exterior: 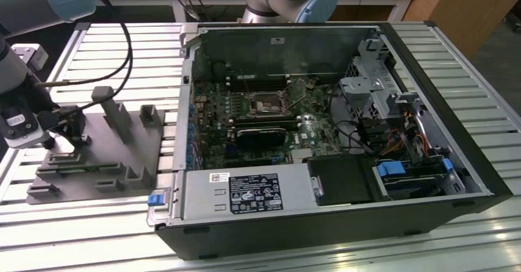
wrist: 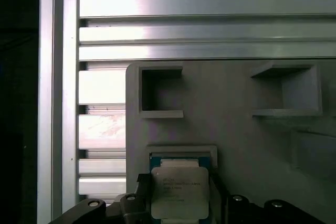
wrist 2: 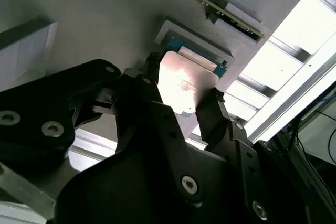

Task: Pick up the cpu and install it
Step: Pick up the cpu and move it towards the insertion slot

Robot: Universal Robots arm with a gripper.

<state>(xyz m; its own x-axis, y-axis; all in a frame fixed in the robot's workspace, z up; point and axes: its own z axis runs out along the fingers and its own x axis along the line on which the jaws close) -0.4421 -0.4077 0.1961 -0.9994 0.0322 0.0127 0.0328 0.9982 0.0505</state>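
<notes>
The cpu [wrist 2: 188, 80] [wrist: 180, 195], a flat square chip with a silvery top plate, sits between the two black fingers of my gripper [wrist 2: 181, 94] [wrist: 180, 186]. The fingers [wrist 2: 210, 109] press on its opposite edges, so the gripper is shut on it. Just beyond it lies a shallow square seat [wrist: 181, 153] in the grey fixture plate [wrist: 236, 129]. In the exterior view my gripper [exterior: 63, 139] hangs over that plate [exterior: 106, 162] at the exterior view's left. The dark cpu socket [exterior: 267, 106] lies on the motherboard inside the open computer case [exterior: 423, 83].
Upright blocks [exterior: 114, 116] rise from the fixture plate beside my gripper. A black cable [exterior: 122, 58] hangs from the robot arm above the slatted aluminium table [exterior: 138, 46]. The case holds drive cages [exterior: 370, 86], a power supply [exterior: 244, 193] and loose wires [exterior: 407, 132].
</notes>
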